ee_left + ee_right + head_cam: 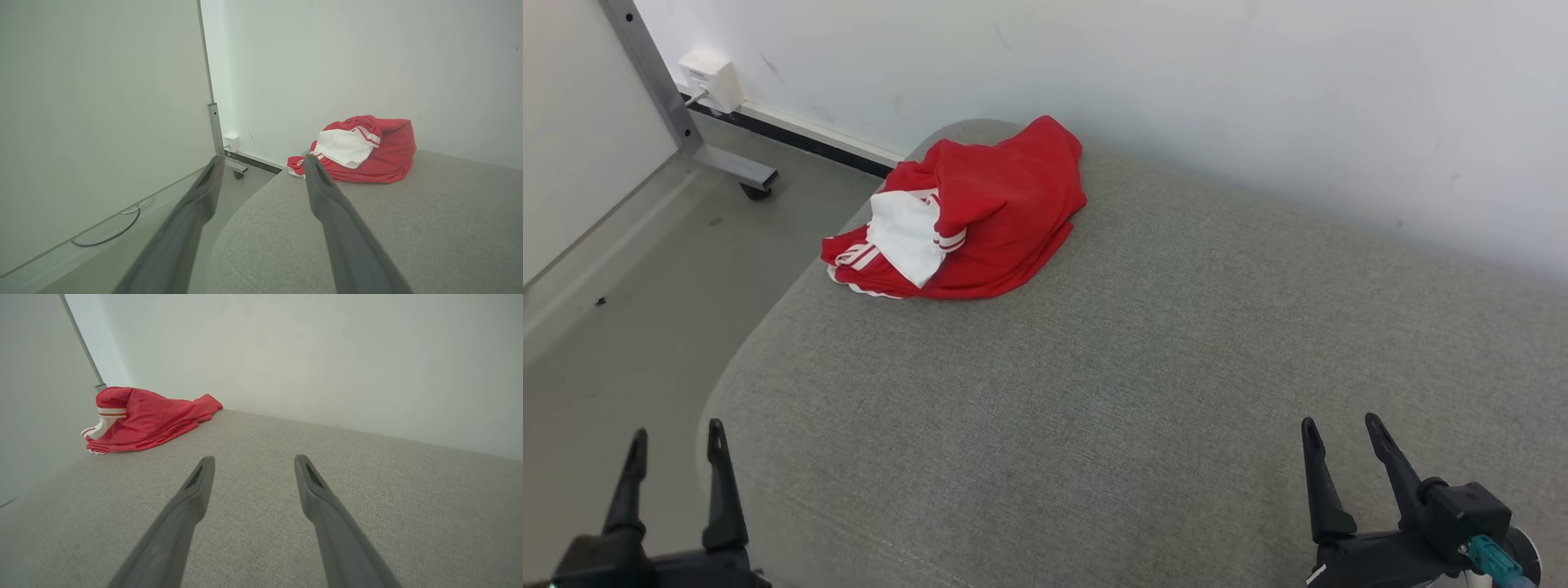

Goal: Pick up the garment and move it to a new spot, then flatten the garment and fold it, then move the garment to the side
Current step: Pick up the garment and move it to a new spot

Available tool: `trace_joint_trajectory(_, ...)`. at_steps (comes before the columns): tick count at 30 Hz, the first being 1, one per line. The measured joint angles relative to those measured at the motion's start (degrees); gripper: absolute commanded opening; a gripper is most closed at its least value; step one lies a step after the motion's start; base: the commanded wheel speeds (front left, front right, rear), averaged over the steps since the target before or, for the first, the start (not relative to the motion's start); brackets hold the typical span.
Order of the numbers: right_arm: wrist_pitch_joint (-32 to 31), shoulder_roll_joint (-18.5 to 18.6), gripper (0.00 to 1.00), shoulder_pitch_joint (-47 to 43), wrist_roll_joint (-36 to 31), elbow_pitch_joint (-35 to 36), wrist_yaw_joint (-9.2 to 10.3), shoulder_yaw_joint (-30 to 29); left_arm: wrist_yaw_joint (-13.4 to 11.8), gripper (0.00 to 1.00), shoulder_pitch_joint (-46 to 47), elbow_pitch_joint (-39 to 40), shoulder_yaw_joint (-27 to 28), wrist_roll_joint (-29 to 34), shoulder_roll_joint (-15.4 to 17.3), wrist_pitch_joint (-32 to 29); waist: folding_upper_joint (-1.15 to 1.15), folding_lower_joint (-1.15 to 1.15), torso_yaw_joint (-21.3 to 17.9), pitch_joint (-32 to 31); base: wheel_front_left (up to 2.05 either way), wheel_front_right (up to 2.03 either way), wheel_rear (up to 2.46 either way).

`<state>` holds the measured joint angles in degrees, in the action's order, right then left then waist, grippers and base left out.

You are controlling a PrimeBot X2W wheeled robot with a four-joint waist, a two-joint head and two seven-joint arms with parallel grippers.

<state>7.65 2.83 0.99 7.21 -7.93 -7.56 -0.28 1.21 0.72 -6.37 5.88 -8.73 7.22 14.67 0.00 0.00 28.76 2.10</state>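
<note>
Garment (988,204): red, with a white panel and white-striped trim; crumpled in a loose heap, not flat.
Garment position: far-left corner of the grey upholstered cushion (1143,376), close to the white wall (1217,82), its low end at the cushion's left edge.
Garment long axis: in my head view it runs diagonally, from the striped end at lower left up to the plain red end at upper right, toward the wall.
White panel: lies on the left half of the heap, facing up.
My left gripper (678,430): fingers spread, nothing between them; at the near-left edge of the cushion, well apart from the garment.
My right gripper (1340,421): fingers spread, empty; over the near-right of the cushion, well apart from the garment.
Surroundings: grey floor (645,310) to the left, with a metal frame leg on a castor (731,167).
</note>
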Motion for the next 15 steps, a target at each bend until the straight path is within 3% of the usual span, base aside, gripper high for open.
trace_joint_trajectory(5, -0.6, -0.05, 1.0, 0.68, -1.34, 1.44, 0.0, -0.31, 1.19, 1.0, 6.77, -0.86, 0.54, -0.82, 2.69, -0.53, 0.0, 0.0, -1.92, 0.6, 0.0, 0.0, 0.0)
trace_joint_trajectory(15, -0.57, -0.03, 1.0, 4.78, -3.61, 3.52, 0.0, -2.66, 2.91, 1.0, 26.2, -6.12, 1.69, -3.6, 8.55, -3.76, 0.0, 0.01, -10.32, 6.41, 0.0, 0.0, 0.0)
